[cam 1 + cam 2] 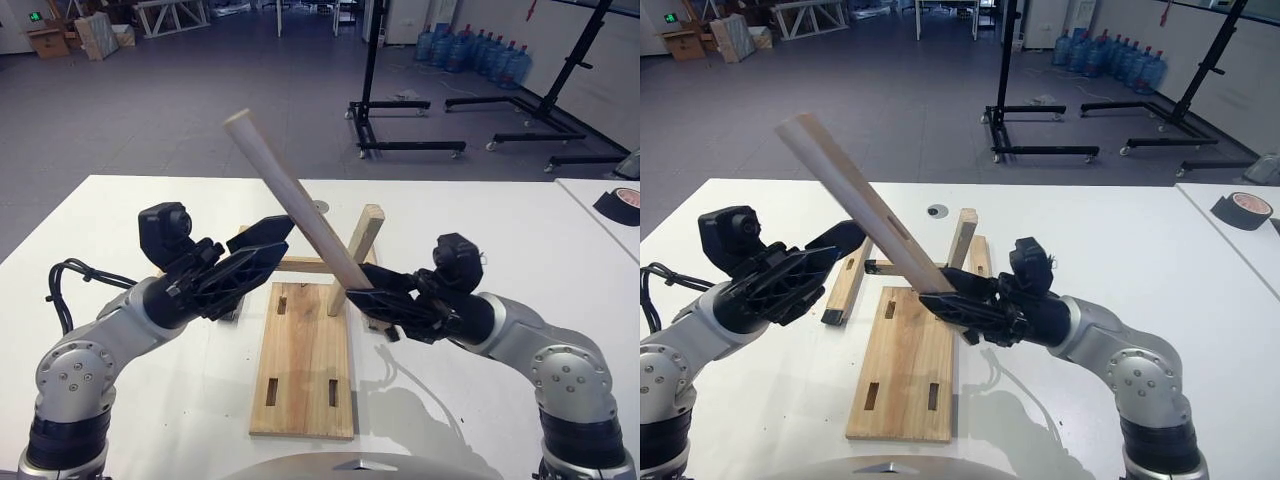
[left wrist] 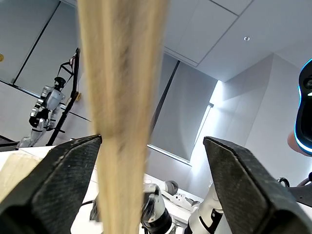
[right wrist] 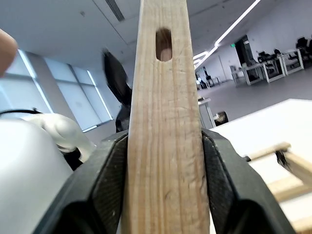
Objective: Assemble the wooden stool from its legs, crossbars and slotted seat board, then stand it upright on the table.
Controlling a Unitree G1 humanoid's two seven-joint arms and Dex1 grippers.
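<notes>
Nearest, low between the two hands, a pale rectangular wooden seat board (image 1: 303, 360) cut with narrow slots lies flat on the white bench (image 1: 480, 220), its long side running away from the robot. Just above the board's far end, the right hand (image 1: 365, 290) is clamped on the lower end of a long pale wooden leg (image 1: 290, 190), with one black finger pressed to each side. From that hand the leg slants up, away and toward the robot's left, its free end high over the bench. An oval hole shows in its face a little past the fingers. The left hand (image 1: 285, 237) sits partway up the leg with its fingers spread wide and the leg just beyond their tips. One finger is close against the wood and the other well clear, so it grips nothing. Beyond the right hand, at the board's far right corner, a second wooden leg (image 1: 362, 240) stands tilted in its slot. A thin wooden crossbar (image 1: 305, 264) runs from it toward the left hand, under which a third wooden leg (image 1: 847, 280) lies on the bench. Farther off, past the right hand's outer side, a roll of black tape (image 1: 620, 203) rests on a neighbouring bench.
</notes>
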